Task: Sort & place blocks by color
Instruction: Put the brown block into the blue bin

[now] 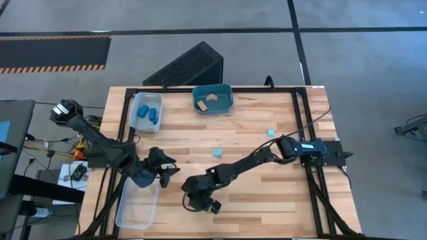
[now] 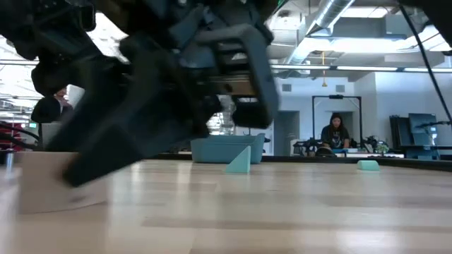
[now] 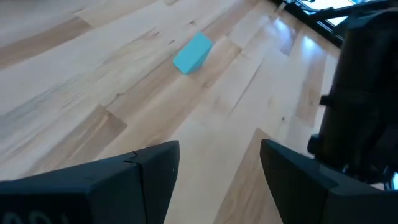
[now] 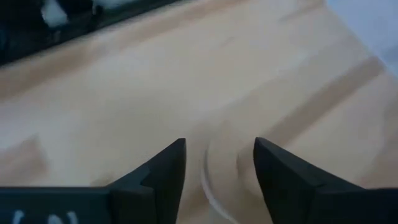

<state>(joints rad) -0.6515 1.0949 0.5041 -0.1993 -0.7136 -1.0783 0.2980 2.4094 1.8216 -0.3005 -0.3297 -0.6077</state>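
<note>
Two pale cyan blocks (image 1: pixel 217 153) (image 1: pixel 271 133) lay loose mid-table, dark blue blocks (image 1: pixel 148 111) sat in the far clear tray (image 1: pixel 135 113), while your right gripper (image 1: pixel 200 203) and left gripper (image 1: pixel 167 175) hovered near the front, both parted and empty.

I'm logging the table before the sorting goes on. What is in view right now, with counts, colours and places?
Pale cyan blocks: two, loose on the table, one mid-table, one further right.
Dark blue blocks: at least two, in the clear tray at the far left.
Tan wooden blocks: at least two, in the teal tub.
Teal tub: one, far edge, middle.
Clear trays: two, far left and near left; nothing seen in the near one.
Table: one, light wood.
Person: one, in the room behind.
Left gripper: open, holding nothing, beside the near tray.
Right gripper: open, holding nothing, near edge.
</note>
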